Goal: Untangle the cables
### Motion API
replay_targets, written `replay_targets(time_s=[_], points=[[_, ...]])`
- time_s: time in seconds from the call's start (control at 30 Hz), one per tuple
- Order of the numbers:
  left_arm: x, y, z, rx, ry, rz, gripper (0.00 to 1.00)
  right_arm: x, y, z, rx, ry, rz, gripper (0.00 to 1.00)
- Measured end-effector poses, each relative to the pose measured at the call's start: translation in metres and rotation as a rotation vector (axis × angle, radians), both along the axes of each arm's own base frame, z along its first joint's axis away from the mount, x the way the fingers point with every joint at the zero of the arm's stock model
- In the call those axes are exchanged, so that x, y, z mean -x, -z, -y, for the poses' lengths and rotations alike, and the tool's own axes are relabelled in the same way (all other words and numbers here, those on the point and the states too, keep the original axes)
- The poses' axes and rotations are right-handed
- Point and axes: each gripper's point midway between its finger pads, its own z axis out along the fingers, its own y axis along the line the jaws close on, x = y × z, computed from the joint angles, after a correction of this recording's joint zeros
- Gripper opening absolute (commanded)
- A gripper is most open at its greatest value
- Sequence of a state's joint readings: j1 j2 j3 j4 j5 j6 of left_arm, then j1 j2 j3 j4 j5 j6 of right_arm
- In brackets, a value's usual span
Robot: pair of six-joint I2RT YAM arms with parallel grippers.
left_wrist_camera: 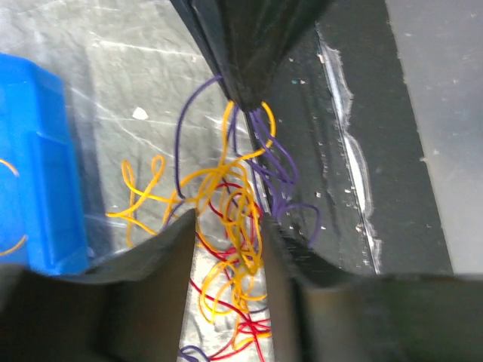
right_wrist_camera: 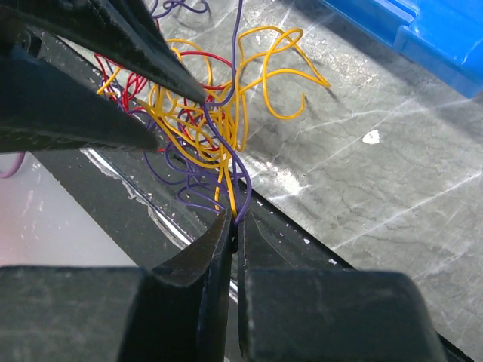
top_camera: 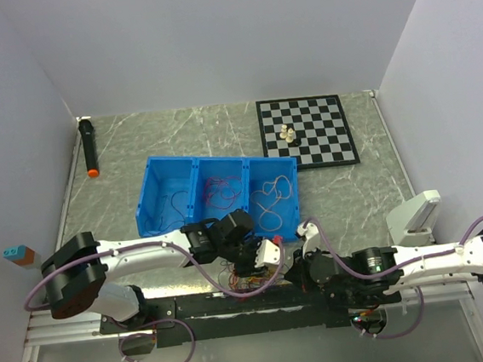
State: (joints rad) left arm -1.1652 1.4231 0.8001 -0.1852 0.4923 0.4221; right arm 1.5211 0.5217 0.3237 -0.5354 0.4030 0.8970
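The cables (top_camera: 249,276), a loose yellow-orange, red and purple tangle, lay at the near edge of the counter (top_camera: 350,196), drawn out lengthwise between the two claws. The right claw (right_wrist_camera: 236,222) was clenched on purple and yellow strands. The left claw (left_wrist_camera: 226,219) stood spread astride the tangle, both arms reaching low and inward, tips facing.

The left arm (top_camera: 138,258) and right arm (top_camera: 420,258) lie low and meet in the middle. The left gripper (left_wrist_camera: 226,222) has its fingers apart. The right gripper (right_wrist_camera: 235,222) has its fingers squeezed together on the cables (right_wrist_camera: 192,124).
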Motion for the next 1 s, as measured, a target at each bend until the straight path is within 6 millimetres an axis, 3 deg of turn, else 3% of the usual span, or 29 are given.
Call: replay_targets(time_s=[0.07, 0.17, 0.4, 0.53, 0.63, 0.77, 0.87, 1.0], points=[[-0.002, 0.000, 0.002, 0.006, -0.004, 0.015, 0.16, 0.000, 0.000, 0.000, 0.000, -0.003, 0.003, 0.00], [-0.002, 0.000, 0.003, 0.008, 0.004, 0.028, 0.01, 0.000, -0.001, 0.000, -0.002, -0.005, 0.005, 0.00], [0.004, 0.011, -0.017, -0.078, 0.080, 0.055, 0.01, 0.000, -0.003, -0.001, -0.015, -0.005, 0.007, 0.00], [-0.002, -0.005, -0.019, -0.108, 0.121, 0.107, 0.01, 0.000, -0.002, -0.001, -0.010, -0.003, 0.004, 0.00], [-0.012, -0.054, -0.001, -0.060, 0.133, 0.162, 0.01, 0.000, 0.003, 0.001, 0.018, -0.003, 0.002, 0.00], [-0.021, -0.148, 0.026, 0.108, 0.137, 0.240, 0.01, 0.000, 0.013, 0.003, 0.070, 0.000, -0.004, 0.00], [-0.016, -0.207, 0.024, 0.213, 0.150, 0.272, 0.01, 0.001, 0.020, 0.004, 0.105, 0.004, -0.011, 0.00], [-0.006, -0.257, 0.009, 0.293, 0.163, 0.294, 0.01, 0.001, 0.025, 0.006, 0.130, 0.016, -0.026, 0.00]])
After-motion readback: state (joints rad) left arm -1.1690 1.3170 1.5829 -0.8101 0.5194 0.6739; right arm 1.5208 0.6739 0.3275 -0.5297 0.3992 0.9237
